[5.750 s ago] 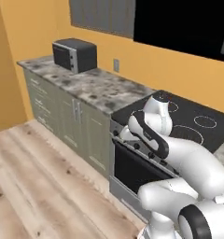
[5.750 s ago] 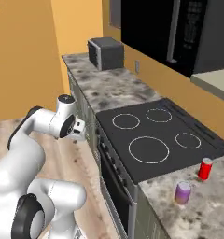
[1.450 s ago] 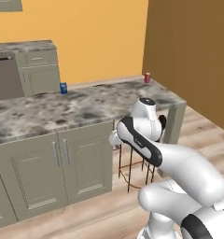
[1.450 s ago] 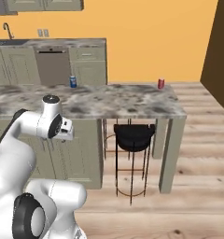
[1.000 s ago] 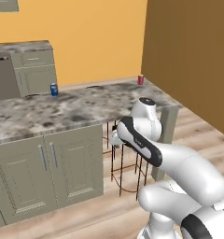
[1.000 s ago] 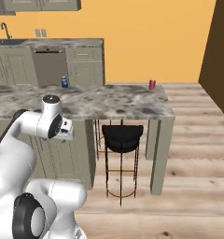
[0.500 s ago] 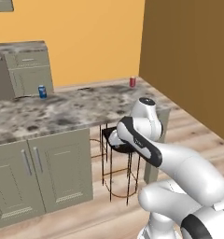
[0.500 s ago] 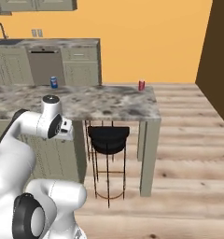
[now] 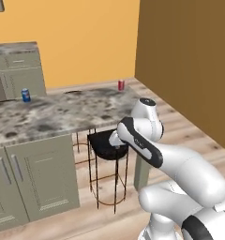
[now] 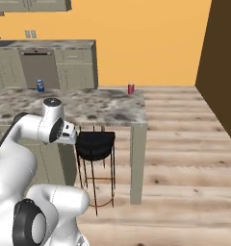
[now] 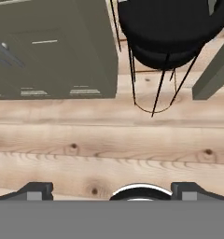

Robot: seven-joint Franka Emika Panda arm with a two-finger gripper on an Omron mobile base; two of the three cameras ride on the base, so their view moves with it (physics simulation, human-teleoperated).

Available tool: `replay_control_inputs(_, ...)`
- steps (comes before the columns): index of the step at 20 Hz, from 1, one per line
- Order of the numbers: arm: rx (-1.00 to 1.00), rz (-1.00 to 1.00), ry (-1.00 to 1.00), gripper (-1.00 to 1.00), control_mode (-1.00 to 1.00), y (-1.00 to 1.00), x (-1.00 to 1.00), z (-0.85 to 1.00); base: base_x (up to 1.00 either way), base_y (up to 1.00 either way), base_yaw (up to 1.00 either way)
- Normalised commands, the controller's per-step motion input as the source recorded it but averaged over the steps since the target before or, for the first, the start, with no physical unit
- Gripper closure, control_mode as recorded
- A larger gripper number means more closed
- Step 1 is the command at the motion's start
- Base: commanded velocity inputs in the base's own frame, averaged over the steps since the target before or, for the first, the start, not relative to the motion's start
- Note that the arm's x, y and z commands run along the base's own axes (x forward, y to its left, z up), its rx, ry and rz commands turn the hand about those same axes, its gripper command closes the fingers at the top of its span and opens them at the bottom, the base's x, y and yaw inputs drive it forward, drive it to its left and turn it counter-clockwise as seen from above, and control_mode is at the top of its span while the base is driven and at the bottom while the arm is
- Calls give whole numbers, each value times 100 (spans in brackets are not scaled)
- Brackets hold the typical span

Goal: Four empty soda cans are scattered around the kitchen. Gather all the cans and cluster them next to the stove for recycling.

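A red can (image 9: 121,85) stands near the far corner of the stone counter (image 9: 63,112), a blue can (image 9: 26,95) well apart along its far edge. The gripper (image 11: 112,190) faces the plank floor (image 11: 109,144), fingers spread wide and empty, their tips (image 11: 37,190) in view near the frame's bottom. A black stool (image 10: 95,145) sits partly tucked under the counter.
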Motion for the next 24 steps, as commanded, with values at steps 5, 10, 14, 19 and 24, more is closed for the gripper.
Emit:
replay_control_inputs(5,0,0,0,-100,100,0,0,0,34,-50,0)
replay_control_inputs(10,0,0,0,-100,100,0,0,0,27,-54,0)
replay_control_inputs(14,0,0,0,-100,100,0,0,0,26,-53,0)
replay_control_inputs(19,0,0,0,-100,100,0,0,0,29,-52,0)
replay_control_inputs(24,0,0,0,-100,100,0,0,0,32,-50,0)
